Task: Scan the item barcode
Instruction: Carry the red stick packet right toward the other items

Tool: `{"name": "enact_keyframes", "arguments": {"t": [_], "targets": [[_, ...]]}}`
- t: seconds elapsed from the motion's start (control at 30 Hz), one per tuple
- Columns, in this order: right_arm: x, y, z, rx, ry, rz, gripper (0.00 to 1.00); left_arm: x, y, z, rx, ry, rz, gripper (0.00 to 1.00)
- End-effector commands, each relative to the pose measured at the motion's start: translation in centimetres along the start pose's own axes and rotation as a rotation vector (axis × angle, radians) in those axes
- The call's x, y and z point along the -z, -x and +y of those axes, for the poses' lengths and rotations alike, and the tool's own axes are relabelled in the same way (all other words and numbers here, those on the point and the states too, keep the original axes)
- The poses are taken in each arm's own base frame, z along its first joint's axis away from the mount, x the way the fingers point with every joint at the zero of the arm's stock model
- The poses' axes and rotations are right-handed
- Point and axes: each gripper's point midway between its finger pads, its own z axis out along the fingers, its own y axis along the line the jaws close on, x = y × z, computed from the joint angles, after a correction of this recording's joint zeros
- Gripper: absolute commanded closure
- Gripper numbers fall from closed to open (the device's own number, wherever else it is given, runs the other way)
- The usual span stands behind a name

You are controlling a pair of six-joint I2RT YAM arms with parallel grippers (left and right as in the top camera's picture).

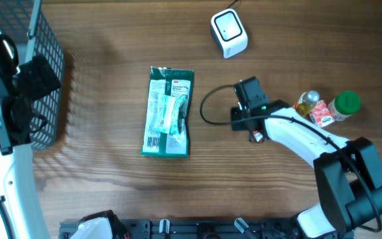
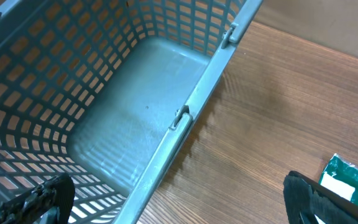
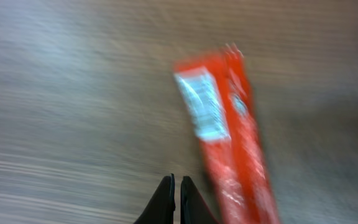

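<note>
A red packet (image 3: 229, 134) with a white label lies on the wooden table, blurred in the right wrist view. In the overhead view only a small bit of the red packet (image 1: 258, 137) shows under the right arm. My right gripper (image 3: 177, 186) is shut with nothing between its fingers, its tips just left of the packet's lower end. From above, the right gripper (image 1: 247, 116) points down at the table. A green 3M packet (image 1: 168, 111) lies flat mid-table. The white scanner (image 1: 229, 32) stands at the back. My left gripper (image 2: 176, 205) hangs open over the basket's rim.
A grey mesh basket (image 1: 47, 63) stands at the left edge, its rim (image 2: 194, 109) running under the left gripper. A small bottle (image 1: 308, 101), a green-capped jar (image 1: 345, 103) and a red-and-white pack (image 1: 321, 115) sit at the right. A black cable (image 1: 207, 106) loops beside the right wrist.
</note>
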Motion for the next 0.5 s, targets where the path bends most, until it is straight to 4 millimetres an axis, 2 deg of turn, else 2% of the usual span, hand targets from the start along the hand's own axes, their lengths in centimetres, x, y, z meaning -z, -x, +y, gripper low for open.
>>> {"name": "enact_keyframes", "arguments": {"t": [0.0, 0.23, 0.47], "targets": [[-0.6, -0.8, -2.4, 0.004, -0.121, -0.004, 0.94, 0.1, 0.2, 0.1, -0.007, 0.0, -0.006, 0.0], [-0.7, -1.0, -2.6, -0.022, -0.131, -0.003, 0.95, 0.1, 0.2, 0.1, -0.007, 0.0, -0.006, 0.0], [0.0, -1.9, -5.6, -0.089, -0.301, 0.008, 0.96, 0.1, 0.2, 0.1, -0.007, 0.0, -0.006, 0.0]]}}
